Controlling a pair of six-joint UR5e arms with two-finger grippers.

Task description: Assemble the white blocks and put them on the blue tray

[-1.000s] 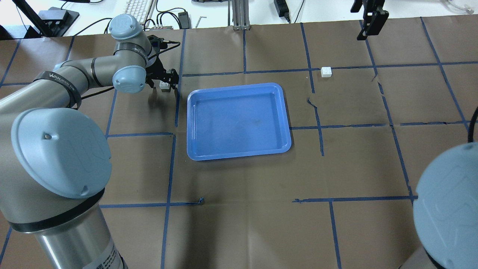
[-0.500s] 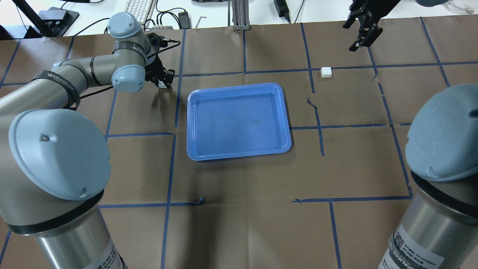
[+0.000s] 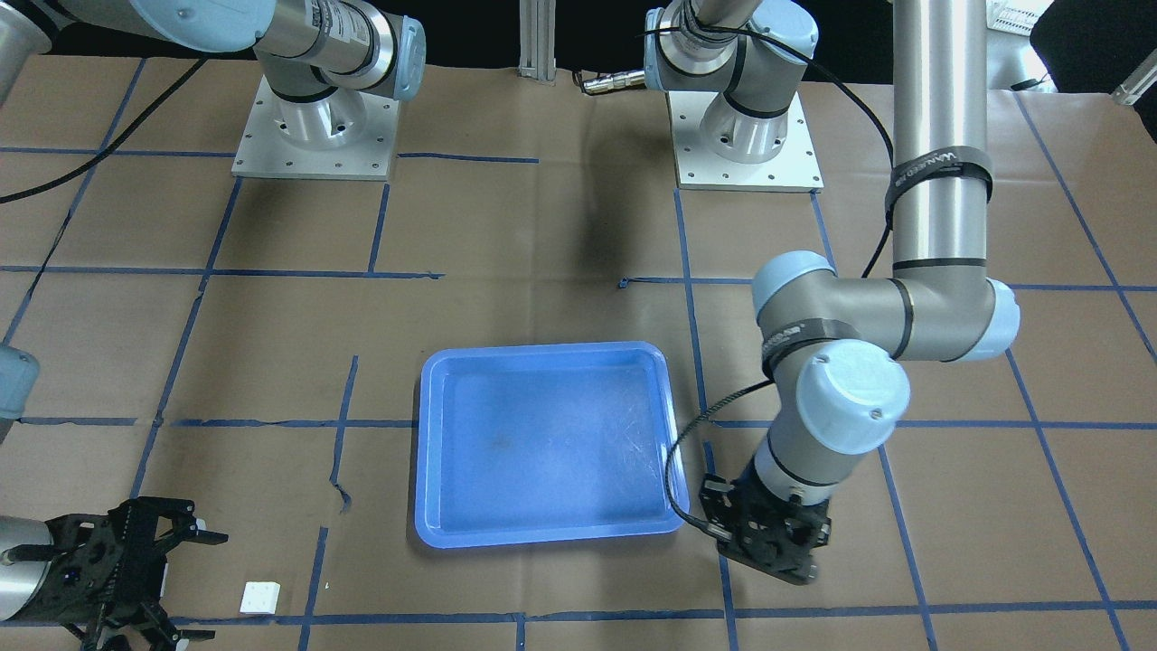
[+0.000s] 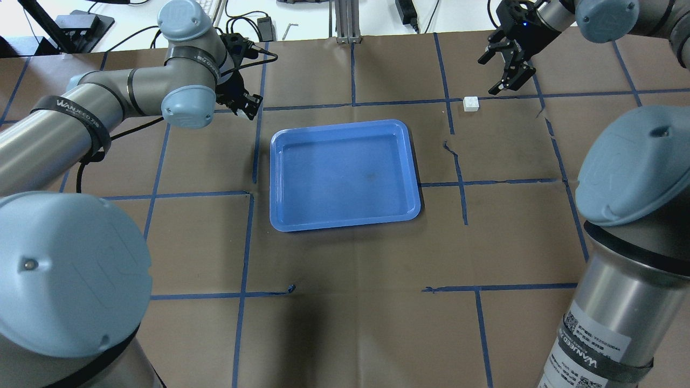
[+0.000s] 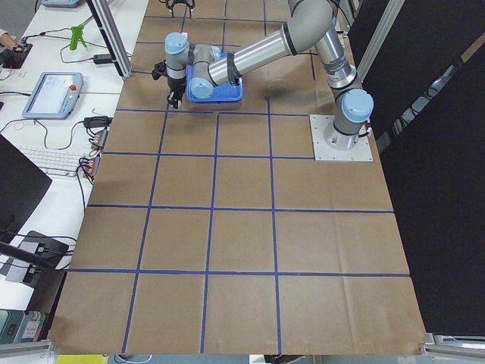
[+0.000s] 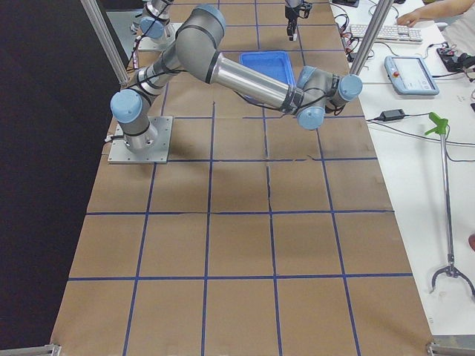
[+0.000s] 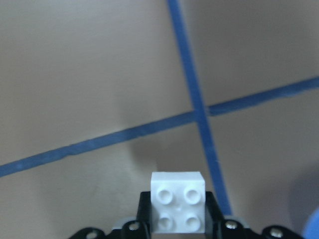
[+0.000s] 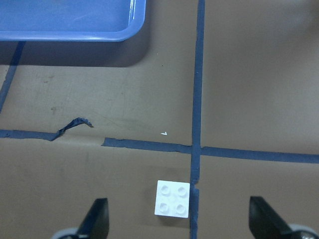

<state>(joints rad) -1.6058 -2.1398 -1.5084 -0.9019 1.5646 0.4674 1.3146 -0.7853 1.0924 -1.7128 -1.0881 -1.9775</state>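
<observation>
1. My left claw (image 4: 248, 105) grips one white block (image 7: 178, 209) above the table (image 4: 345, 323), at ten o'clock of the blue tray (image 4: 345, 178).
2. The other white block (image 4: 471, 103) lies on the table at the tray's two o'clock, well apart from the tray.
3. My right claw (image 4: 491, 75) hangs spread wide over that block, not touching it.

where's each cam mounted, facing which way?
Overhead: behind the robot, looking forward-down on the blue tray; left arm at left, right arm at right.
Front-facing: across the table, facing the bases; sides mirrored.
Exterior left: table end, looking along it; left arm nearer.
Exterior right: opposite end; right arm nearer.
Left wrist: down past jaws shut on the held block.
Right wrist: down between open jaws at the loose block.
Shared: overhead and right wrist both show the loose block.
</observation>
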